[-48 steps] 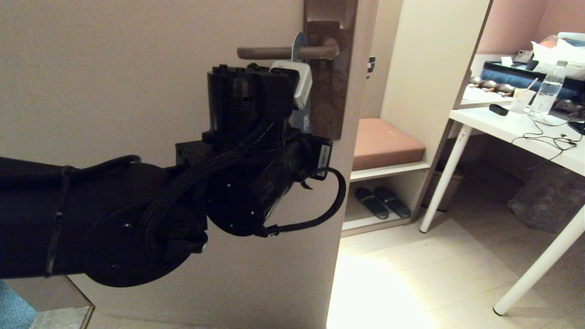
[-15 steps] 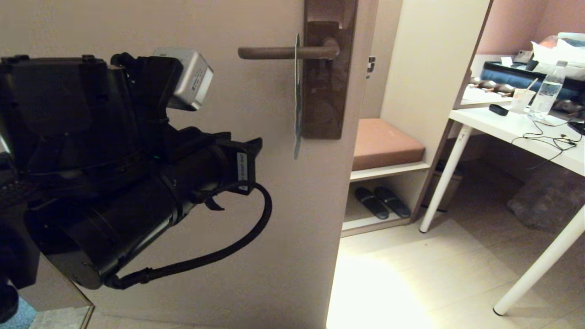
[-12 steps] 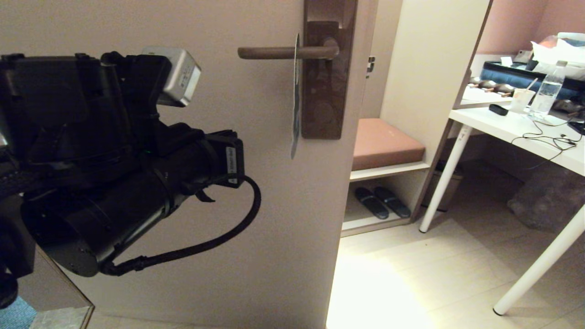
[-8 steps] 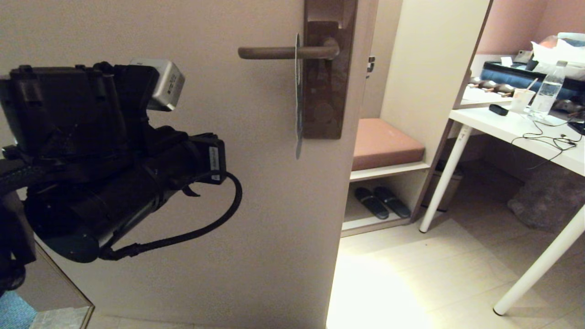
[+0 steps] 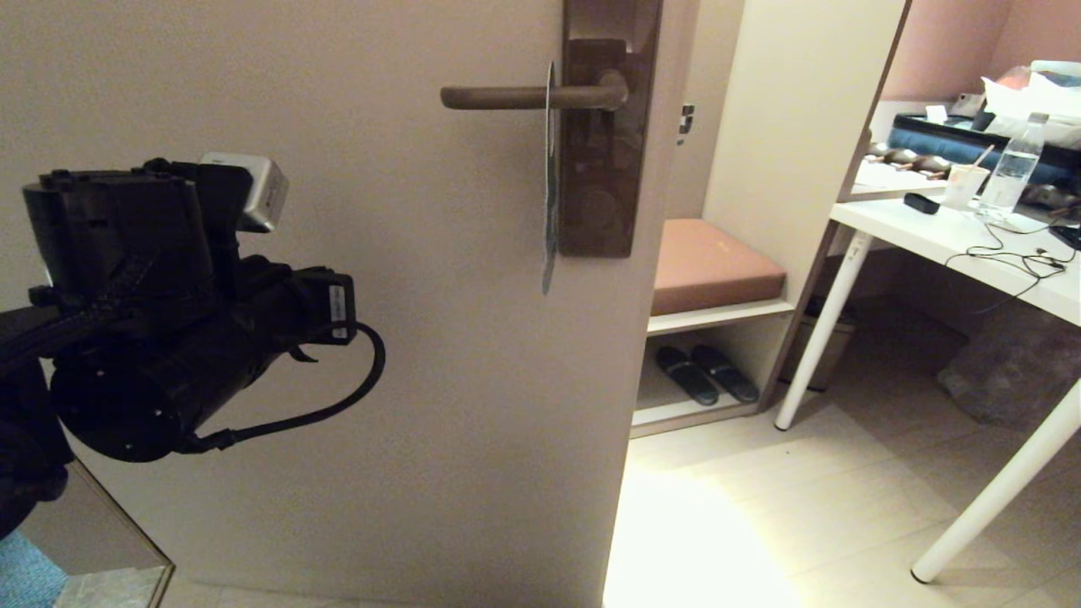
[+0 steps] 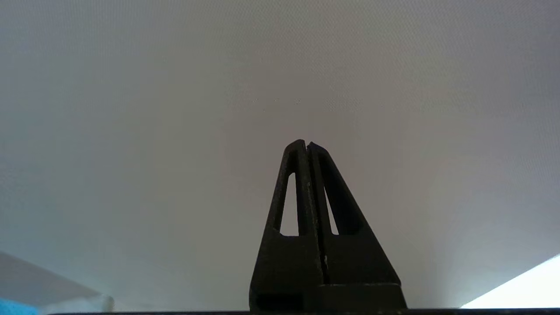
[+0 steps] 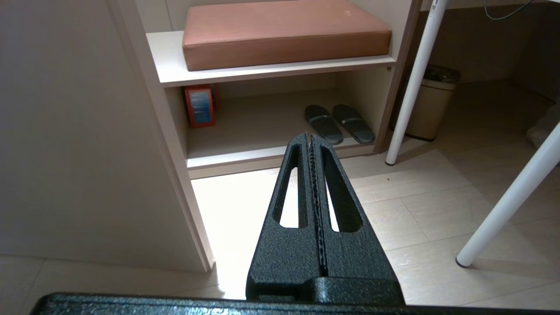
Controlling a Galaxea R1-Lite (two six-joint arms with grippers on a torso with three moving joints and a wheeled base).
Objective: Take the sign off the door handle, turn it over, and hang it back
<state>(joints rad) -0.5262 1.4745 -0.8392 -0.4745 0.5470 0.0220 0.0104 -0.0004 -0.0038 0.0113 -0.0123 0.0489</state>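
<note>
Sign [image 5: 549, 181] edge-on, long axis vert.

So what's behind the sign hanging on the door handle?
Behind the sign, hung edge-on on the door handle, is the beige door. Neither face can be read.

Matt brown-bronze metal door handle [image 5: 524, 97], thin card sign [image 5: 550, 169], rough black plastic right hand [image 7: 311, 136]
</note>
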